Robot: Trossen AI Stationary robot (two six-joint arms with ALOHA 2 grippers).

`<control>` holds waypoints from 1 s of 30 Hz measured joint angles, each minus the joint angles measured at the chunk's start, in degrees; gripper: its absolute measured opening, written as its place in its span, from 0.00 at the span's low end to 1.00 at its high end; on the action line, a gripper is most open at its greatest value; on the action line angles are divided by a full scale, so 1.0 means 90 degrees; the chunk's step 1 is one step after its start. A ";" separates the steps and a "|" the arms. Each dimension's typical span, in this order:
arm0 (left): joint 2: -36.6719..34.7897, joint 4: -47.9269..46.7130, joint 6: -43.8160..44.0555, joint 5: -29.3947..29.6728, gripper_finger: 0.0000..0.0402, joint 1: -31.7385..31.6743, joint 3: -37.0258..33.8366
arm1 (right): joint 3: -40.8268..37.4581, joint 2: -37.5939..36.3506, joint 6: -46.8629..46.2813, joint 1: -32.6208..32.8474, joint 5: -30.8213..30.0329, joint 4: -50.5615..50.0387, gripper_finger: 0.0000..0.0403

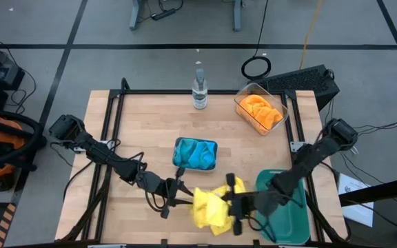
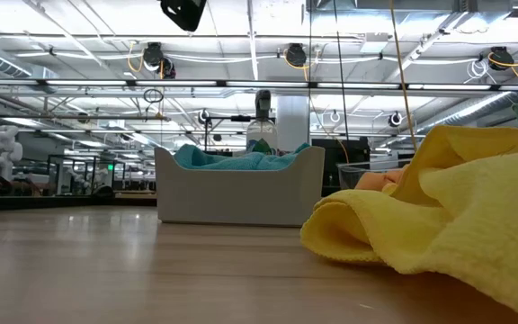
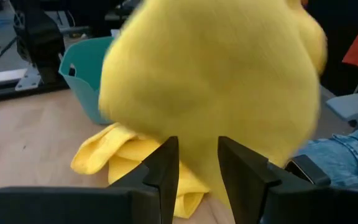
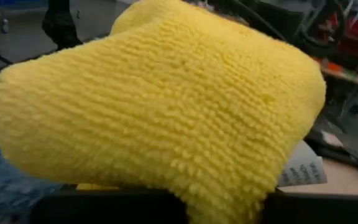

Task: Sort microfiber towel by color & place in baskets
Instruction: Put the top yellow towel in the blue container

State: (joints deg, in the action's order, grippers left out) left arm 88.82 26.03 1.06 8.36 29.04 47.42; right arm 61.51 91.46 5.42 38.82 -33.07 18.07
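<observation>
Two yellow towels (image 1: 209, 207) sit bunched near the table's near edge, between my grippers. One yellow towel (image 3: 216, 81) is raised and fills both wrist views. The other yellow towel (image 3: 114, 158) lies crumpled on the wood beneath it. My left gripper (image 1: 180, 196) is at the heap's left side, part open at the raised towel. My right gripper (image 1: 234, 205) is at its right side, beside the dark green bin (image 1: 291, 213). Blue towels (image 1: 196, 153) lie in the pale bin, and orange towels (image 1: 260, 110) lie in the clear bin. My left gripper (image 3: 197, 171) holds its two fingers apart at a low part of the raised yellow towel (image 3: 197, 146), coming level from the table's left. The cloth bulges up above the fingers, clear of the towel lying below. My right gripper (image 4: 225, 208) is shut on the same towel's lower fold (image 4: 229, 193), coming from the table's right. The cloth drapes over the fingers and hides the place of contact.
A clear bottle (image 1: 199, 89) stands at the far edge. The pale bin (image 2: 236, 193) is mid-table and the clear bin (image 1: 243, 93) is at the far right. The green bin (image 3: 82, 74) sits close to the right of the towels, at the near right corner. Bare wood lies on the table's left.
</observation>
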 joint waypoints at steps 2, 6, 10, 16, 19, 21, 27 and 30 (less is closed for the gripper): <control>0.0001 -0.0056 0.0008 0.0013 0.30 0.0000 0.0000 | -0.0002 -0.0289 -0.0333 0.0290 -0.0359 -0.0554 0.01; 0.0000 -0.0184 0.0019 0.0024 0.30 0.0000 0.0000 | -0.0002 -0.0875 -0.1418 0.0952 -0.1088 -0.1555 0.02; 0.0000 -0.0189 0.0195 0.0029 0.30 -0.0002 0.0000 | 0.0001 -0.1400 -0.2469 0.1581 -0.1334 -0.2715 0.02; 0.0000 -0.0190 0.0540 0.0048 0.30 0.0026 0.0000 | 0.0001 -0.2240 -0.4848 0.2153 -0.1025 -0.5170 0.03; 0.0000 -0.0190 0.0738 0.0053 0.30 0.0057 0.0000 | 0.0003 -0.2585 -0.6217 0.2219 -0.0363 -0.6531 0.03; 0.0000 -0.0190 0.0851 0.0073 0.30 0.0089 0.0000 | 0.0003 -0.2721 -0.7222 0.2189 0.0052 -0.7467 0.03; 0.0000 -0.0188 0.1074 0.0100 0.30 0.0225 0.0000 | 0.0003 -0.2709 -0.9904 0.1977 0.1996 -0.9778 0.03; 0.0000 -0.0188 0.1176 0.0154 0.30 0.0304 0.0000 | 0.0003 -0.2637 -1.0644 0.1935 0.2445 -1.0241 0.03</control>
State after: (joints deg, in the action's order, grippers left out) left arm 88.82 24.34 11.64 9.75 31.78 47.42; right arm 61.54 67.72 -90.37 56.23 -11.06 -74.09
